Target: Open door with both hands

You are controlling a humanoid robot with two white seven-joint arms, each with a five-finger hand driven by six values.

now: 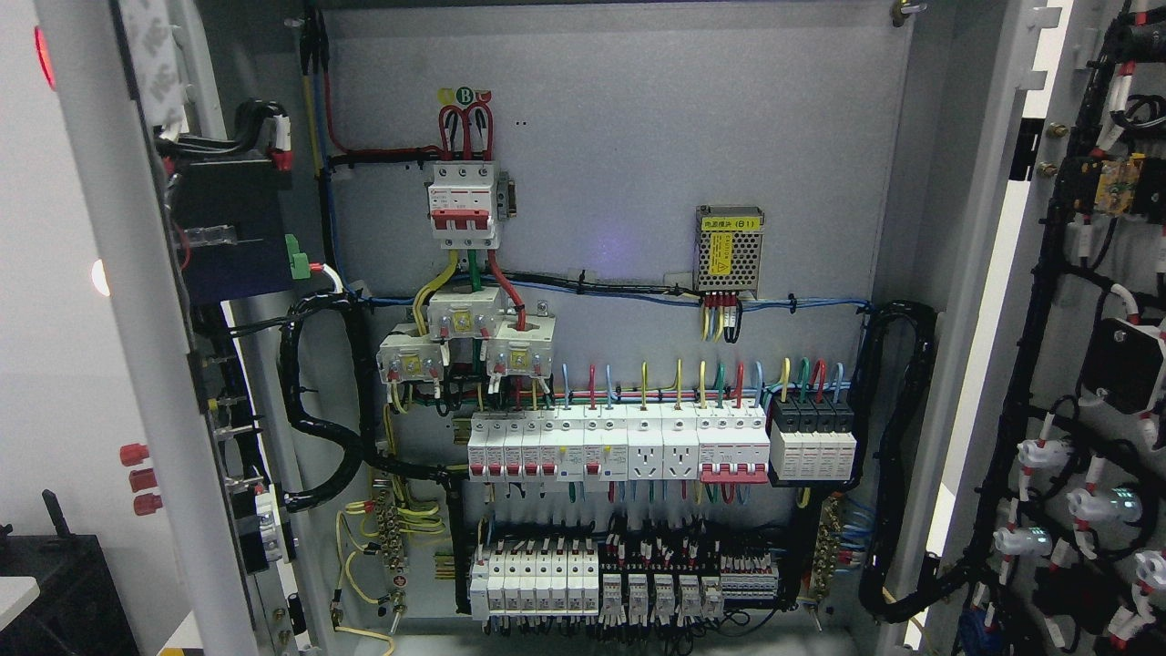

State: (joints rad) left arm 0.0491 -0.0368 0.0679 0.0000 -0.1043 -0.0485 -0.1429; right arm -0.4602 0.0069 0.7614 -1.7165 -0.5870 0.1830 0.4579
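From my remote seat the head view gives me an electrical cabinet (pixel 619 182) standing wide open, and neither of the robot's arms reaches into the picture, so I cannot tell whether either hand is spread, pressed together or pinching anything. The left door (pixel 137 364) is swung out toward me at the picture's left, seen nearly edge-on, its long axis running top to bottom with a slight lean in the frame; a few red indicator buttons (pixel 135 478) show on its outer face. The right door (pixel 1075 364) is swung out at the picture's right, its inner face turned to me and covered with black wiring looms (pixel 1029 364) and white lamp backs. Between them I see the grey backplate with a main breaker (pixel 465 205) near the top, a small power supply (pixel 729 251) to its right, and rows of breakers (pixel 619 446) lower down. I judge the opening not yet done: both leaves stand well clear of the frame, but the left one is only partly open. For the further push needed, I'd expect the left arm to be nearer the left leaf and the right arm nearer the right leaf, each pressing outward along the leaf's free vertical edge, but with no hand in view I cannot say how far either is from its door.
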